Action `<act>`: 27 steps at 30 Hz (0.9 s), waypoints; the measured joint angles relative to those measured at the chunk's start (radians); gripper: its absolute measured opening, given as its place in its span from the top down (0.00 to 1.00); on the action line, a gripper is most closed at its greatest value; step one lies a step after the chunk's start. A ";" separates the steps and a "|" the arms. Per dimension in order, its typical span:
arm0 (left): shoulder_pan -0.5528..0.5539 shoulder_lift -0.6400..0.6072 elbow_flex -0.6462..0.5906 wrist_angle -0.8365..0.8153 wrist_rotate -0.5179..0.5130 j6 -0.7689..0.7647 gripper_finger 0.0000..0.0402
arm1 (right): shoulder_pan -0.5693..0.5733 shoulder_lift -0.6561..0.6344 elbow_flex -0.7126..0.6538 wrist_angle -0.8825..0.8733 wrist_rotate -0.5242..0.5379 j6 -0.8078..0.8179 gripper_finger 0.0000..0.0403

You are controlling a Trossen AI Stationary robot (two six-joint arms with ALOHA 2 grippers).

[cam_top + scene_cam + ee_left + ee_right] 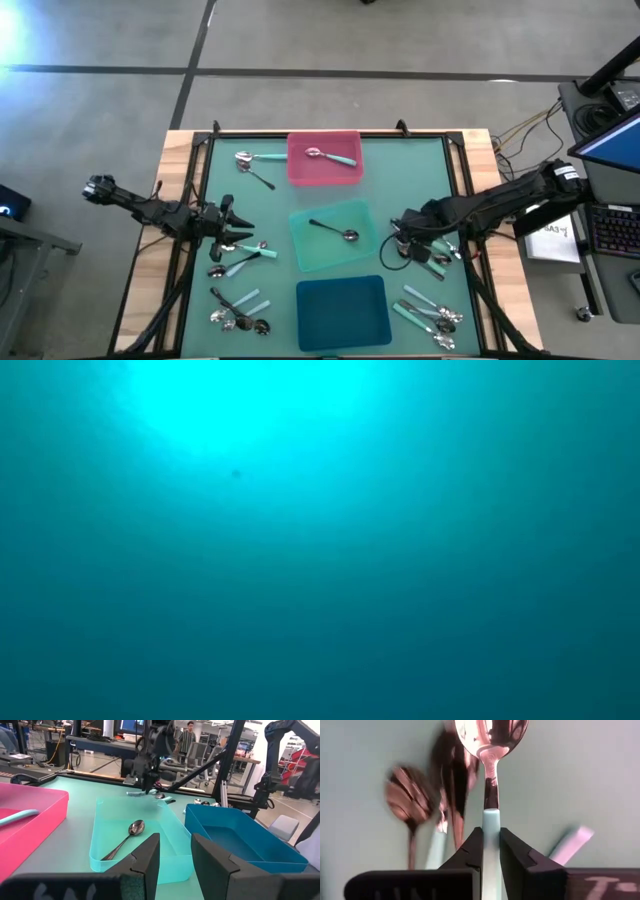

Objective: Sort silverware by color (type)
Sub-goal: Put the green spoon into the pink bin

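Currently your right hand [491, 845] is clamped on a pale-blue-handled spoon [490, 750], its long axis running straight out between the fingers, above the right-side pile; trays lie leftward. Left hand [175, 855] waits open, empty.

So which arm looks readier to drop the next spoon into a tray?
The right. Its gripper is already shut on a pale-blue-handled spoon, beside the mint tray. The left gripper is open and holds nothing, so it would first have to pick one up.
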 joint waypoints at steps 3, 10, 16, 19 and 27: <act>0.000 0.000 0.000 0.000 0.000 0.000 0.76 | -0.013 0.000 0.071 -0.013 0.065 -0.059 0.94; 0.000 0.000 0.000 0.000 0.000 0.000 0.76 | -0.060 -0.001 0.234 -0.054 0.178 -0.200 0.94; 0.000 0.000 0.000 0.000 0.000 0.000 0.76 | -0.095 -0.001 0.366 -0.045 0.291 -0.374 0.94; 0.000 0.000 0.000 0.000 0.000 0.000 0.76 | -0.123 -0.001 0.422 -0.045 0.324 -0.425 0.94; 0.000 0.000 0.000 0.000 0.000 0.000 0.76 | -0.215 0.000 0.493 0.003 0.389 -0.598 0.94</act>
